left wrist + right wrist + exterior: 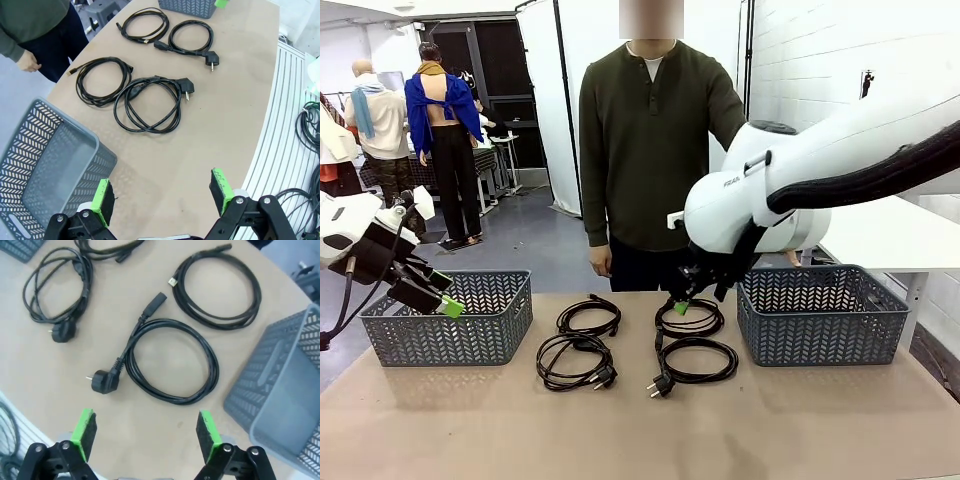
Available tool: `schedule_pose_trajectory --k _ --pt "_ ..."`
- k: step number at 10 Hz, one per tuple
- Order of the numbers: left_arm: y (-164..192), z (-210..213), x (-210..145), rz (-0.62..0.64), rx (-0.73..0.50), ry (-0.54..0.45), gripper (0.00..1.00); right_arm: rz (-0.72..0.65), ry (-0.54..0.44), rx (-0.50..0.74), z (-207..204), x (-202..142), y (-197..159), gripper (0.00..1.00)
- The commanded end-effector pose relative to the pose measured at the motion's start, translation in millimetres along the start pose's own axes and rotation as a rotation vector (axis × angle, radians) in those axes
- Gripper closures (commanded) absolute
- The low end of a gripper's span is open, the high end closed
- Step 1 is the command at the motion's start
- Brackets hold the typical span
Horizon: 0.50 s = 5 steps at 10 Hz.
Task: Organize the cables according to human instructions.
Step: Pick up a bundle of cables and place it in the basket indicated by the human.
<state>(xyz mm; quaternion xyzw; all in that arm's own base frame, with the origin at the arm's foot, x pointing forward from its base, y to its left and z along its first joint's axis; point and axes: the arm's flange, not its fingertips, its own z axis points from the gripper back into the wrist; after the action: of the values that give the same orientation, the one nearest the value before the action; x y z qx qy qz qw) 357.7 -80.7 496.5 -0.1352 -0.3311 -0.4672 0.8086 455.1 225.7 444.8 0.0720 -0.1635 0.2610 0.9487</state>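
Right gripper (145,427) spread, empty, poised over plug-ended power cord (170,360); left gripper (162,192) likewise spread. Judged pre-grasp: next move needs descent, then pinching one strand.

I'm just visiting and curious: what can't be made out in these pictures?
- Front view: the right gripper covers part of the far-right thin black coiled cable.
- Front view: the wall of the right grey lattice plastic basket hides its floor, and the right wrist view's edge cuts it off.
- Right wrist view: the top edge cuts off another black cable coil.
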Motion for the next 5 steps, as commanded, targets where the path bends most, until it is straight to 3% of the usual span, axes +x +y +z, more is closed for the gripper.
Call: schedule_pose_trajectory --k 1,5 --pt "2.7 -1.0 -1.8 0.001 -0.015 -0.010 0.00 -0.012 0.027 -0.040 4.1 6.3 -1.0 0.00" --pt "2.7 -1.0 -1.8 0.001 -0.015 -0.010 0.00 0.000 0.000 0.000 0.0 0.0 0.0 0.00"
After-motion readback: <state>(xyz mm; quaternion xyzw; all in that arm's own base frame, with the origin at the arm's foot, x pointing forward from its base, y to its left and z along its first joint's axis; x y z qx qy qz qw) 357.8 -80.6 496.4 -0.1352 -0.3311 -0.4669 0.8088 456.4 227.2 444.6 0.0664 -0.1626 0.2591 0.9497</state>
